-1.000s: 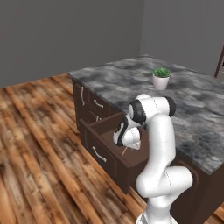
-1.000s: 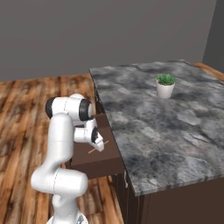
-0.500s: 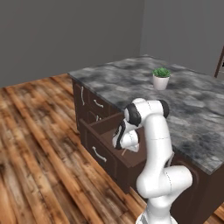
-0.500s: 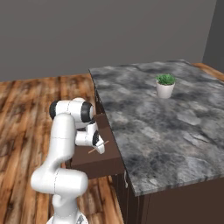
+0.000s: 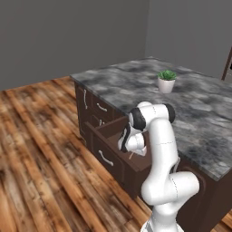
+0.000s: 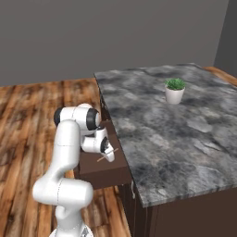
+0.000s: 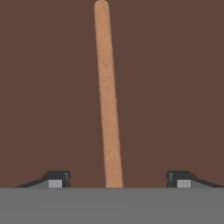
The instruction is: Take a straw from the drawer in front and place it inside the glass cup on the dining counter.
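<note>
Here straw [image 7: 107, 96] lay flat on drawer [image 5: 111, 149] floor, between finger tips [image 7: 54, 178], touching neither. Gripper [image 7: 117, 180] jaws stood wide apart, holding nothing. Straw looked light, stiff, thin, probably slippery; best pinched at middle, squarely across. Drawer stood pulled out.

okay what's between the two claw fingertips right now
The straw, running up the middle over the drawer floor, with bare gaps to both fingertips, in the hand view.
</note>
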